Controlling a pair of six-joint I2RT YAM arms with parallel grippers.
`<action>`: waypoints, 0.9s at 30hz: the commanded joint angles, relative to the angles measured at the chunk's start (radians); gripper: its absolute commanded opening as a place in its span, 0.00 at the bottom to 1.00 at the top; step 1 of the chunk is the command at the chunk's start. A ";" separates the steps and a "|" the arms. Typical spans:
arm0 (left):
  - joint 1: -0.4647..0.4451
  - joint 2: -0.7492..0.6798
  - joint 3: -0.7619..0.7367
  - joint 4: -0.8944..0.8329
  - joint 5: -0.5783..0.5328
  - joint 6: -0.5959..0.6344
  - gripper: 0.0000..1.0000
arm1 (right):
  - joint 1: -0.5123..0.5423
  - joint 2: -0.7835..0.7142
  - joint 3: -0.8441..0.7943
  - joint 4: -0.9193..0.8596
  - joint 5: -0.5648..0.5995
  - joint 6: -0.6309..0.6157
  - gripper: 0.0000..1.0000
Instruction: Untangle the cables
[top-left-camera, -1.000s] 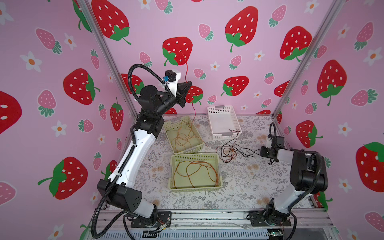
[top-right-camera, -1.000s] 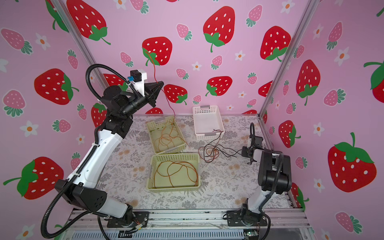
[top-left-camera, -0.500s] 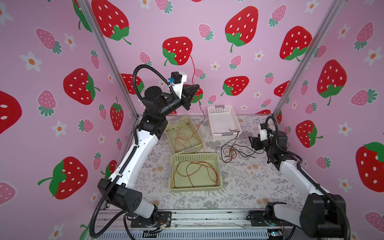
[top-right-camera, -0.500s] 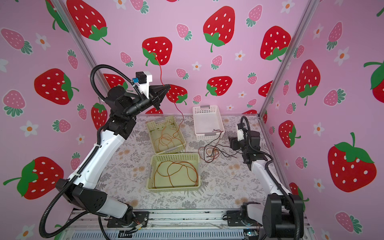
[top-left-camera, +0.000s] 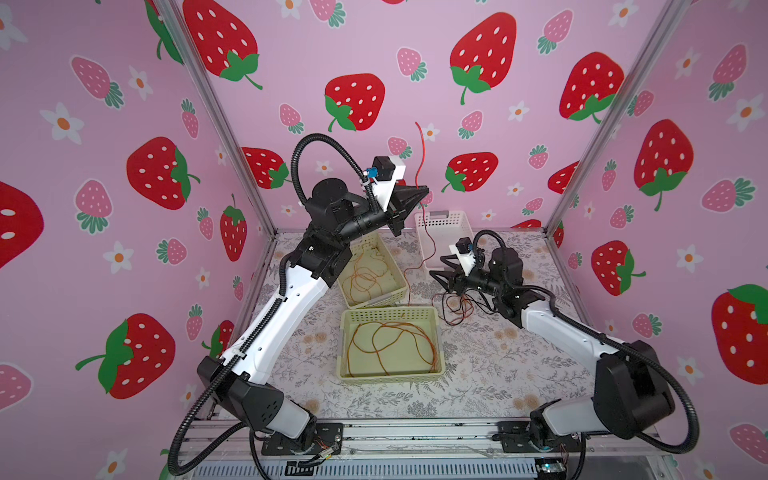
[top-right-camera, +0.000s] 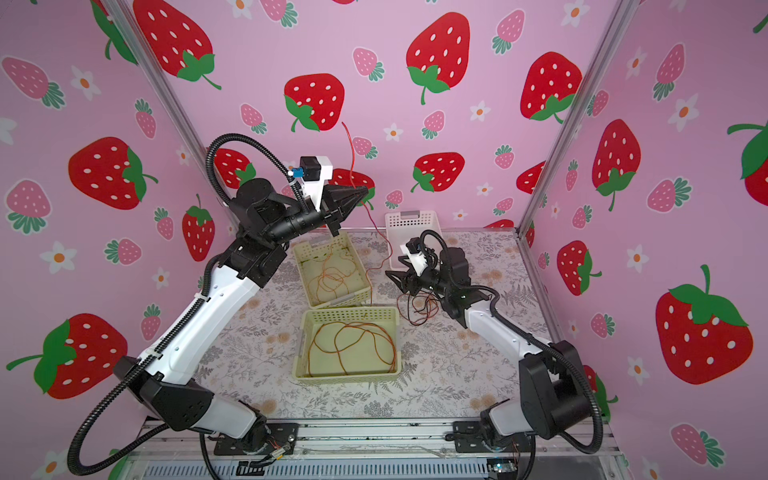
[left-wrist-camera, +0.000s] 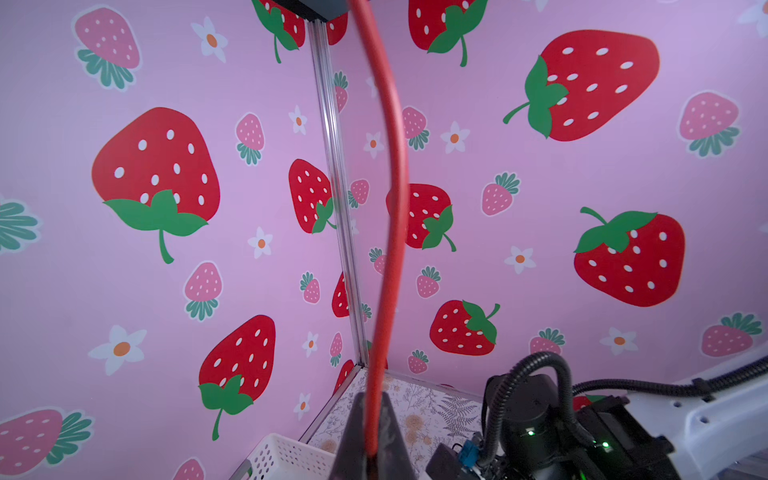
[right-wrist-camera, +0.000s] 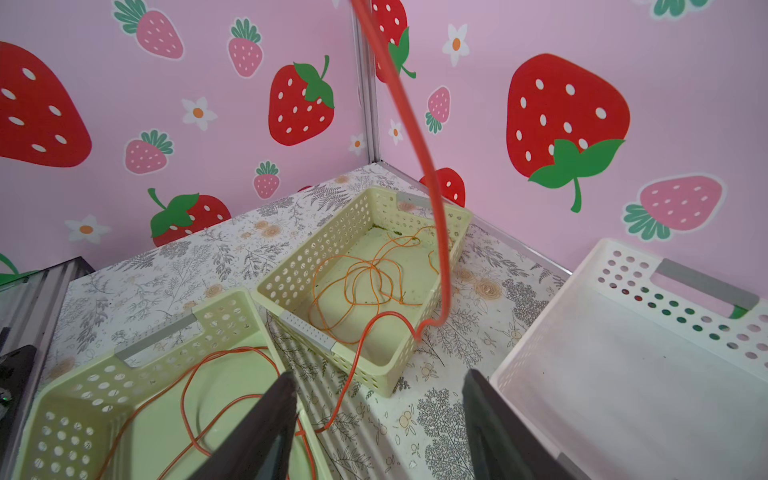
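Part of the sorting looks done. Thin orange wires lie loose in the near pale-yellow perforated plastic basket. More orange wires lie in the far pale-yellow perforated basket just behind it. The white perforated plastic basket at the far side is empty. What is left is a small knot of red and black wires on the floral table, right of the baskets. The left gripper, raised high at the far middle, is clenched on a thin red wire. Its tail stands up above the gripper, and its length hangs to the table beside the far basket and runs to the back edge of the near basket; I judge it not yet free. The right gripper hovers well above the table, pointing toward the hanging wire, released and holding nothing. The left wrist view shows the red wire pinched between the closed fingers, a detail too small in both top views. The right wrist view shows the spread fingers empty and the white basket bare inside.
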 joint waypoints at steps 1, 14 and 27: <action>-0.019 -0.032 0.050 -0.010 0.009 0.037 0.00 | 0.004 0.040 0.033 0.128 -0.044 0.053 0.62; -0.013 -0.056 0.043 -0.081 -0.058 0.089 0.00 | 0.014 0.036 0.063 0.197 -0.041 0.073 0.00; 0.047 -0.145 -0.128 -0.113 -0.116 0.080 0.00 | 0.088 -0.144 0.142 -0.048 -0.206 -0.014 0.00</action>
